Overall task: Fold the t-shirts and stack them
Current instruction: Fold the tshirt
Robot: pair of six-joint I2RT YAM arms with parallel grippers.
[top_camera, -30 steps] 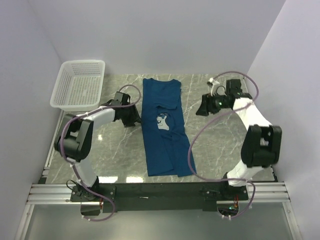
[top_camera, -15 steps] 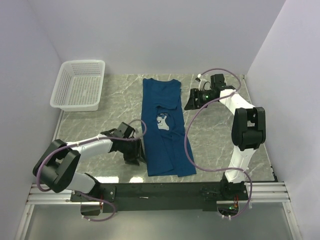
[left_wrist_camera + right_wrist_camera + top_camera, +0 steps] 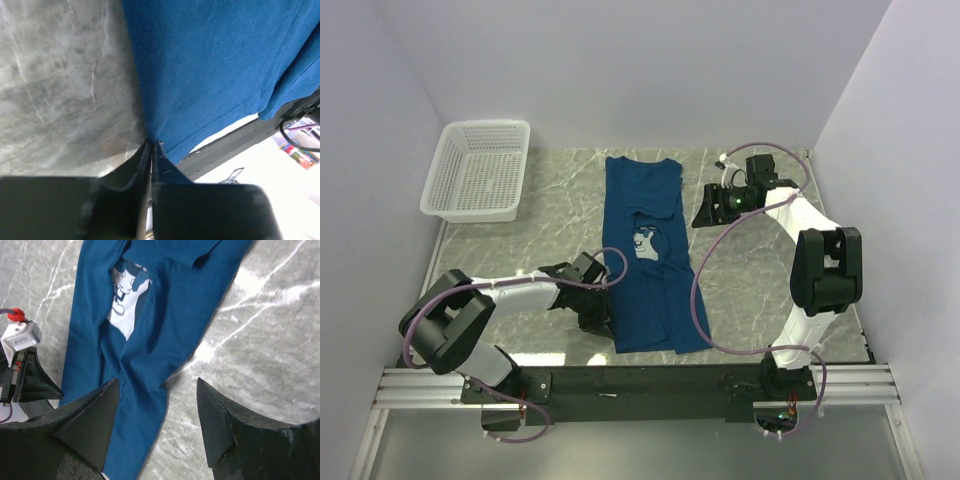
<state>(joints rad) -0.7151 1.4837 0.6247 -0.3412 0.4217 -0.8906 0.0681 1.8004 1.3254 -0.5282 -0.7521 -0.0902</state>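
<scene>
From above, one dark blue t-shirt [image 3: 645,255] lies on the marble table [image 3: 750,290] as a long strip running from 12 to 6 o'clock. One white basket [image 3: 478,170] sits at 10 o'clock.

That view shows my jaws small; my wrist cameras show them closer. My left gripper [image 3: 603,322] is at the shirt's 7 o'clock corner. Its own camera shows the left gripper [image 3: 151,145] pinched together on the t-shirt [image 3: 225,60] at its side edge, close to the hem.

My right gripper [image 3: 705,210] is at 2 o'clock beside the shirt. Its camera shows the right gripper [image 3: 158,382] with jaws wide apart, holding nothing. Between them I see the t-shirt [image 3: 150,330], its pale print [image 3: 127,300] and bare table.
</scene>
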